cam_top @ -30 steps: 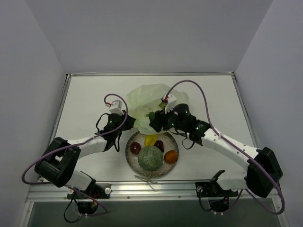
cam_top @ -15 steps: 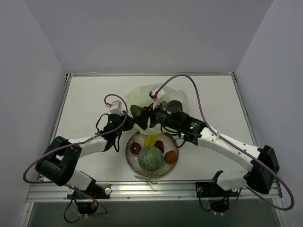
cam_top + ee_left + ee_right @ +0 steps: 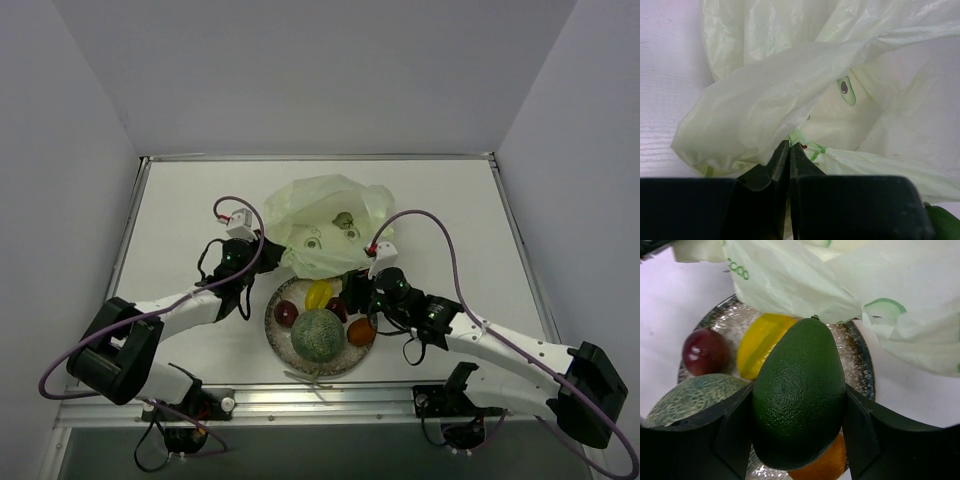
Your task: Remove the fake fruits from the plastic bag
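Note:
The pale green plastic bag [image 3: 322, 212] lies crumpled behind the speckled plate [image 3: 283, 345]. On the plate are the netted melon [image 3: 316, 334], an orange [image 3: 361, 331], a yellow piece [image 3: 319, 294] and two dark red pieces [image 3: 287, 312]. My right gripper [image 3: 352, 293] is over the plate's far right side, shut on a dark green avocado-like fruit [image 3: 799, 390], with the orange [image 3: 826, 466], the yellow piece [image 3: 760, 345] and the melon [image 3: 687, 396] below it. My left gripper [image 3: 789, 146] is shut on the bag's edge [image 3: 780, 95] at the bag's left side [image 3: 262, 260].
The plate's rim [image 3: 863, 365] sits just under the bag's near edge [image 3: 840, 285]. A loose white strip [image 3: 305, 380] lies at the table's front edge. Purple cables loop over both arms. White walls enclose the table on three sides.
My right gripper has drawn back from the bag toward the plate, carrying the dark green fruit. The bag has spread out flatter. The left gripper has kept its hold.

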### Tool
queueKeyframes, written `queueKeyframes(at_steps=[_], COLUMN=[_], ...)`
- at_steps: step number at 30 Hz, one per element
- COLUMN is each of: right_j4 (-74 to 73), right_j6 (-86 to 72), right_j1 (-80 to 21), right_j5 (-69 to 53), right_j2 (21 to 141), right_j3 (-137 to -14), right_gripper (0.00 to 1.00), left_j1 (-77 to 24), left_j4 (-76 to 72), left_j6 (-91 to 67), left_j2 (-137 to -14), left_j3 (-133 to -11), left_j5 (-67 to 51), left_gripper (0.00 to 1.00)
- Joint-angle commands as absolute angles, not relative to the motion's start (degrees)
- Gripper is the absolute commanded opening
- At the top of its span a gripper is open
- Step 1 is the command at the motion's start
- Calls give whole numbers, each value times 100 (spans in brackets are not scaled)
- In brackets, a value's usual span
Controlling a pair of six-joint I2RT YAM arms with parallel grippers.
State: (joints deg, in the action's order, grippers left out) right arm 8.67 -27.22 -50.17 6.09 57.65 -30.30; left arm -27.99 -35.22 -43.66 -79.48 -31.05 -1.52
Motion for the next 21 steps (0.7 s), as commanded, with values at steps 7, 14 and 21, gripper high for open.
queueKeyframes(at_steps=[7, 14, 21], right_j4=[1370, 1600, 1178], right_j6=[-2611, -2557, -2847], right_j1=[-4826, -4711, -4720], right_j5=[1398, 1310, 1178], right_j2=[6784, 7286, 7041], right_j3=[-3235, -3261, -3401], right_gripper=[29, 41, 84], left_j1=[-2751, -2760, -2760], left_j4=[-3604, -3639, -3612], left_j6=[-4228, -4219, -4201], left_j2=[-7936, -7998, -7902], left_j3=[-3173, -3199, -3182], left_j5=[-79, -132, -132], left_gripper=[2, 2, 3])
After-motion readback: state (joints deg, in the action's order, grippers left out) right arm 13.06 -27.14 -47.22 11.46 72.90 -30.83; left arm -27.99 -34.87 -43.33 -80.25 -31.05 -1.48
